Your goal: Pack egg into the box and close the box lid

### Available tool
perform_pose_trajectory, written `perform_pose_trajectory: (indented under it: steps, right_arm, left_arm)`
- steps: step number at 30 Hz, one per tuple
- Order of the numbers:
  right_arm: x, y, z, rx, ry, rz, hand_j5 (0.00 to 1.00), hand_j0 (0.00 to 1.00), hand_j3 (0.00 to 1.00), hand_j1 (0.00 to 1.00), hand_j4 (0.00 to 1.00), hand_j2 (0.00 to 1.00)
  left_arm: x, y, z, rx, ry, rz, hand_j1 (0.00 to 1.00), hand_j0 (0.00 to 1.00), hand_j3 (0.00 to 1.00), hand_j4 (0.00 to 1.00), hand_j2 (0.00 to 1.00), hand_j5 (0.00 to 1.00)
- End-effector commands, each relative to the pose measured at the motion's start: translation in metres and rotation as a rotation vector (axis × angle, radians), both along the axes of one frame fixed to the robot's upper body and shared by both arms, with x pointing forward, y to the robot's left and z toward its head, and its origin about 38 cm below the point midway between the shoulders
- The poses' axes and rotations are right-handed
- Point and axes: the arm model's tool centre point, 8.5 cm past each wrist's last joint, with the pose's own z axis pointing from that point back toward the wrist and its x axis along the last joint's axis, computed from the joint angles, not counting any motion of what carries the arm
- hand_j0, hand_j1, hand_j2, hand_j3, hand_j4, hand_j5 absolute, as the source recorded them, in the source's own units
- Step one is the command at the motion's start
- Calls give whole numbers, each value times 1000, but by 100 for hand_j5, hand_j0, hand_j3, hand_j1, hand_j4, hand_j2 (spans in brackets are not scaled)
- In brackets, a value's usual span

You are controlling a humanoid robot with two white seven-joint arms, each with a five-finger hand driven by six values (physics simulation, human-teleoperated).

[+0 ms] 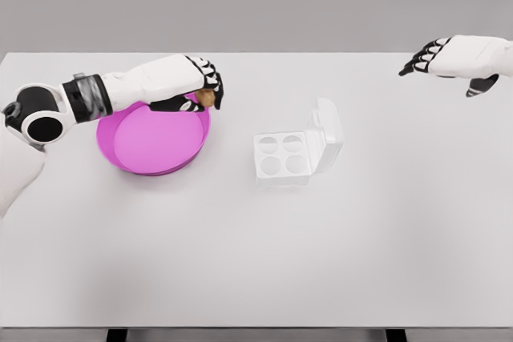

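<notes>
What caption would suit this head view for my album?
Left robot hand grips an egg over the pink bowl; white egg box sits open.

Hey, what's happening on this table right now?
The left hand is over the far right rim of the pink bowl with its fingers closed around a brown egg. The white egg box sits to the right on the white table, lid open and standing up, and all four cups are empty. The right hand hovers at the table's far right corner, fingers relaxed and holding nothing.
</notes>
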Motion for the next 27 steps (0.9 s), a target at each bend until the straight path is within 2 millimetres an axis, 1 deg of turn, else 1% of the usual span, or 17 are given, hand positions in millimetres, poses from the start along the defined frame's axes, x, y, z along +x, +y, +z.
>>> perform_pose_trajectory:
  steps: [1, 4, 6, 8, 11, 13, 18, 23, 27]
  right_arm:
    - [0, 0, 2, 5, -4, -2, 100, 100, 100, 100, 100, 100]
    - [1, 0, 2, 6, -5, -2, 100, 100, 100, 100, 100, 100]
    - [1, 0, 2, 6, -5, -2, 100, 100, 100, 100, 100, 100]
    - [1, 0, 2, 6, -5, -2, 100, 100, 100, 100, 100, 100]
    - [1, 0, 2, 6, -5, -2, 100, 100, 100, 100, 100, 100]
    - [1, 0, 2, 6, -5, -2, 100, 100, 100, 100, 100, 100]
    - [1, 0, 2, 8, -5, -3, 100, 100, 100, 100, 100, 100]
    - [1, 0, 2, 8, -5, -3, 100, 100, 100, 100, 100, 100]
    - [1, 0, 2, 8, -5, -4, 100, 100, 100, 100, 100, 100]
  left_arm:
    - [-1, -3, 3, -9, -5, -8, 40, 40, 40, 40, 40, 40]
    - [-4, -8, -2, -18, 4, -18, 40, 40, 40, 40, 40, 40]
    - [-5, -19, -3, -35, 7, -35, 40, 40, 40, 40, 40, 40]
    - [-8, -24, -1, -41, -2, -49, 40, 40, 40, 40, 40, 40]
    - [-11, -38, -8, -65, 14, -69, 41, 41, 41, 41, 41, 41]
    - [-13, -46, -8, -81, 17, -82, 41, 41, 41, 41, 41, 41]
    - [-18, -57, -11, -98, 21, -105, 41, 41, 41, 41, 41, 41]
    - [-23, -64, -20, -95, 40, -120, 41, 41, 41, 41, 41, 41]
    - [-26, -80, -25, -101, 43, -139, 41, 41, 41, 41, 41, 41]
